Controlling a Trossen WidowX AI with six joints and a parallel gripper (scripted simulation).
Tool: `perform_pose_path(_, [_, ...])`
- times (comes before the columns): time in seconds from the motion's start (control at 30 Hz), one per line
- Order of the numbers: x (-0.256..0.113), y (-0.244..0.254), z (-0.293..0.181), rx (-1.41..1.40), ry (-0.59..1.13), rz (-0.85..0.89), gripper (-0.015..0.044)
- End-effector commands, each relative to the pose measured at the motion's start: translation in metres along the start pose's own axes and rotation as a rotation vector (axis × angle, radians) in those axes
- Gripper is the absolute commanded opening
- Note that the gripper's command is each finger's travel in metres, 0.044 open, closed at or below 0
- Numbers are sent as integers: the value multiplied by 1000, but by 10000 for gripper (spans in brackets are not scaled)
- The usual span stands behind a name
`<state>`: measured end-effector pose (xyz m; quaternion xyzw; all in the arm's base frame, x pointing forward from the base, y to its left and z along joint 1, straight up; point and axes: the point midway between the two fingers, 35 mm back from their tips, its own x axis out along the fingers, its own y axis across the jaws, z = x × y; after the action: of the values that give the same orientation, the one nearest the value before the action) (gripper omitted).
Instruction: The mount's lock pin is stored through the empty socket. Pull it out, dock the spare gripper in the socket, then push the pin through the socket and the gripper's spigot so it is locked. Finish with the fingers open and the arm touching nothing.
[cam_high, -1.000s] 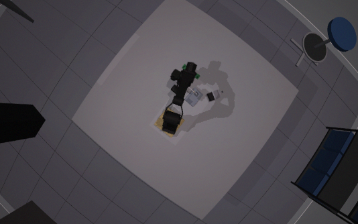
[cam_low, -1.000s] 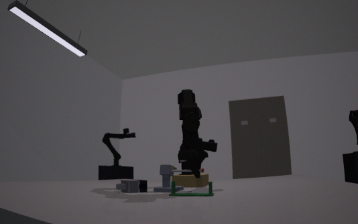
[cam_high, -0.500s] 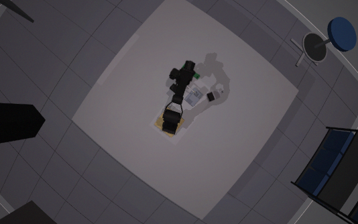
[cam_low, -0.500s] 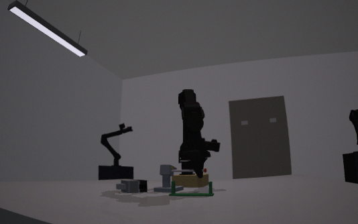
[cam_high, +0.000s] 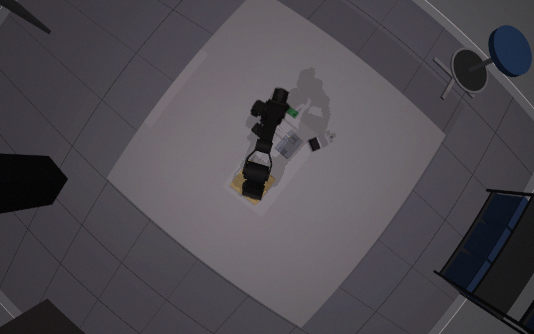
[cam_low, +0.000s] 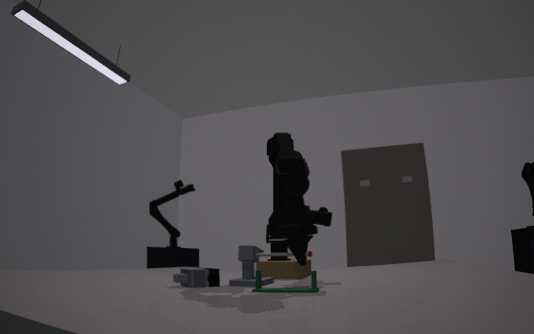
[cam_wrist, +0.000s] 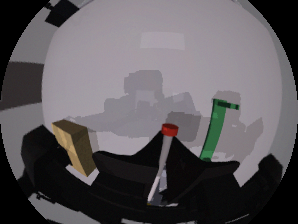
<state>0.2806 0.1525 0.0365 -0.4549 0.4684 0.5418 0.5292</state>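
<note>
The lock pin, a thin pale rod (cam_low: 275, 255) (cam_wrist: 163, 160) with a red head (cam_low: 310, 254) (cam_wrist: 170, 130), lies level, its head out to the right of the mount in the exterior view. My gripper (cam_wrist: 164, 134) is shut on the pin just behind the head. The pin's far end is at the face of the grey mount's socket head (cam_low: 247, 253); whether its tip is still inside cannot be told. The mount's base (cam_low: 250, 282) stands on the table. The spare gripper (cam_high: 323, 140) (cam_low: 194, 277), grey with a black end, lies beside the mount.
A green rack (cam_high: 292, 113) (cam_low: 285, 290) (cam_wrist: 215, 130) with two uprights stands near the mount, in front of my arm in the exterior view. The arm's wooden base block (cam_high: 238, 184) (cam_low: 282, 270) (cam_wrist: 82, 145) is behind the mount there. Other arms stand farther off.
</note>
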Motion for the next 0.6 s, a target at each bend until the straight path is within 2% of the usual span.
perform_pose_path(0.0, [-2,-2,5,2,-7,-3,0])
perform_pose_path(0.57, [-3,-2,15,4,-4,8,0])
